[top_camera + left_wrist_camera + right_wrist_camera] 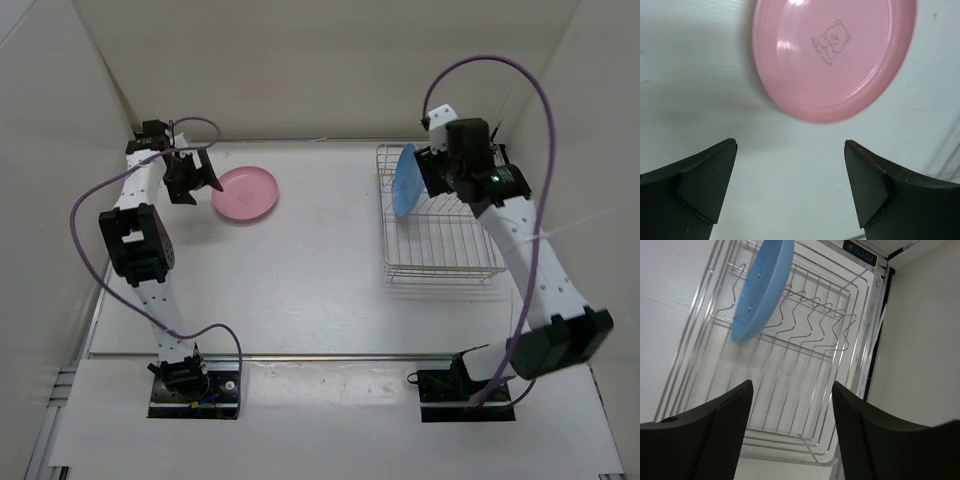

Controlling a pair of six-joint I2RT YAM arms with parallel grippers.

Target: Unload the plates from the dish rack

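The pink plate [245, 192] lies flat on the surface [320, 290], free of my left fingers [700, 185], spread wide just beside it. The blue plate [405, 180] stands on edge in the rack [440, 240]; my right fingers [880, 435] hang apart above, empty.

The left arm [138, 245] starts at its base at the bottom left of the top view and goes up to the upper left. At the top it bends, and the wrist turns in toward the middle. The left gripper [790, 145] points down, with its two dark fingers [700, 185] spread wide apart. The right arm [535, 270] starts at the bottom right and leans up to the upper right. The right gripper [792, 385] slants toward the left, with its fingers apart.
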